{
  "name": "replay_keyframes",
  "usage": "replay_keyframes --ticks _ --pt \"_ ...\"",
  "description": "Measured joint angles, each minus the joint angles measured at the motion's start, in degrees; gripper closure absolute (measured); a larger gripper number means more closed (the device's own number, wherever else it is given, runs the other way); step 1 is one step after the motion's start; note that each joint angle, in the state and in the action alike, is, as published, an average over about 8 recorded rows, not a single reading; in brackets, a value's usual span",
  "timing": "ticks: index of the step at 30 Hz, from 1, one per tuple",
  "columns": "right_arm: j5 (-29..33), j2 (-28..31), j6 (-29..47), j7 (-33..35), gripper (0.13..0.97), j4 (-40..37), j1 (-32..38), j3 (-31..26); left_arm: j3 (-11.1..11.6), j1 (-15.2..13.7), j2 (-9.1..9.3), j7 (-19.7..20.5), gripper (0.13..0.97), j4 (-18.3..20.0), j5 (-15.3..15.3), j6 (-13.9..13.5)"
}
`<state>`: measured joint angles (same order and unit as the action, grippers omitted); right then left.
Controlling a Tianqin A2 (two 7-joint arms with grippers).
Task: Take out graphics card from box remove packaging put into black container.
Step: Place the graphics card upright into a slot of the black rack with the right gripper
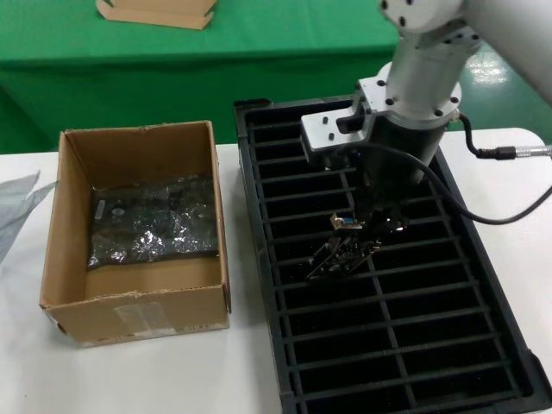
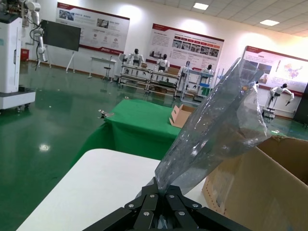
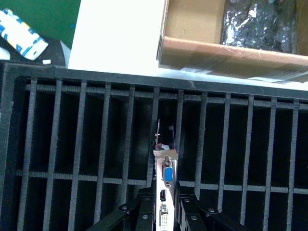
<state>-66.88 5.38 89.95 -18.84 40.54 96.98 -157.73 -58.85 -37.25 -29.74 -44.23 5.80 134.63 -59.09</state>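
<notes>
My right gripper (image 1: 355, 231) (image 3: 166, 195) is shut on the graphics card (image 1: 338, 252) (image 3: 167, 175), pinching its silver bracket with the blue port. The card hangs tilted over the middle slots of the black container (image 1: 254, 216) (image 3: 96, 81), its lower edge at a divider. Outside the head view, my left gripper (image 2: 163, 189) is shut on the packaging (image 2: 216, 125), an empty grey bag that stands up from the jaws; its edge shows at the far left (image 1: 17, 200). The brown box (image 1: 138, 312) (image 2: 262, 192) (image 3: 216, 50) sits left of the container and holds another bagged card (image 1: 153, 220) (image 3: 260, 21).
A flat cardboard tray piece (image 1: 155, 10) (image 2: 180, 115) lies on the green table (image 1: 172, 52) behind. The box and the container stand on a white table (image 1: 129, 379). A white and blue object (image 3: 19, 33) lies beyond the container's end.
</notes>
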Motion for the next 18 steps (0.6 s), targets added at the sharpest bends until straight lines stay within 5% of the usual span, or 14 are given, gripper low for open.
replay_keyframes --ticks 8,18 --pt "1.8 -4.2 0.0 2.7 0.902 -6.1 0.7 0.0 0.3 0.4 -0.15 -0.4 0.958 -0.9 0.4 -0.4" --pt "1.6 -5.3 0.0 1.8 0.902 -4.8 0.3 0.0 0.7 0.9 -0.29 -0.7 0.958 -1.7 0.9 -0.9"
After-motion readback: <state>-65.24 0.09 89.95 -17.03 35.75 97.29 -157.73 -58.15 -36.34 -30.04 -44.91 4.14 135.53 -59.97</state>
